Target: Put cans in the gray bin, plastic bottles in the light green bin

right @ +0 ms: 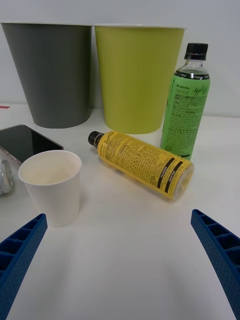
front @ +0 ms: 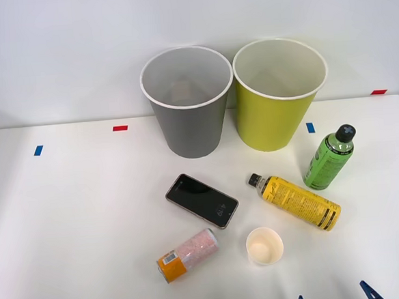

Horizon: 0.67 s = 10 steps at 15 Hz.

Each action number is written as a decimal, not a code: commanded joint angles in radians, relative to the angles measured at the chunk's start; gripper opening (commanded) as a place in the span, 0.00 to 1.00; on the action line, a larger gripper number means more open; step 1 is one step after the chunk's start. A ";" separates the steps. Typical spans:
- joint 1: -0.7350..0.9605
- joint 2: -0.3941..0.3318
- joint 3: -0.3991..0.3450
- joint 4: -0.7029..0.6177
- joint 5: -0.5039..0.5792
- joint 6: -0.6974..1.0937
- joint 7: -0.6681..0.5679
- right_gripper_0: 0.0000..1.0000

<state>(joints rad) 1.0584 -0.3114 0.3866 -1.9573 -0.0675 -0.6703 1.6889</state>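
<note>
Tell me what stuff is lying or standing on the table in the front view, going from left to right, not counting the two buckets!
Pink speckled slim can with an orange end → black flat phone → white paper cup → yellow plastic bottle lying down → green plastic bottle standing up.

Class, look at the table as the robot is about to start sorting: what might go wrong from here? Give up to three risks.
1. The yellow bottle and the can lie on their sides, so a nudge from the open right gripper may roll them.
2. The paper cup stands just ahead of one finger and might be knocked over.
3. The green bottle stands upright and could topple.
</note>
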 commanded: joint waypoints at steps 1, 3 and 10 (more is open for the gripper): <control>0.000 0.000 0.000 0.000 0.000 0.000 0.000 1.00; 0.000 0.000 0.000 0.000 0.000 0.000 0.000 1.00; -0.107 0.032 -0.064 0.034 -0.021 0.021 -0.003 1.00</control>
<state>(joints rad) 0.9714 -0.2852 0.3397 -1.9235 -0.0817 -0.6550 1.6914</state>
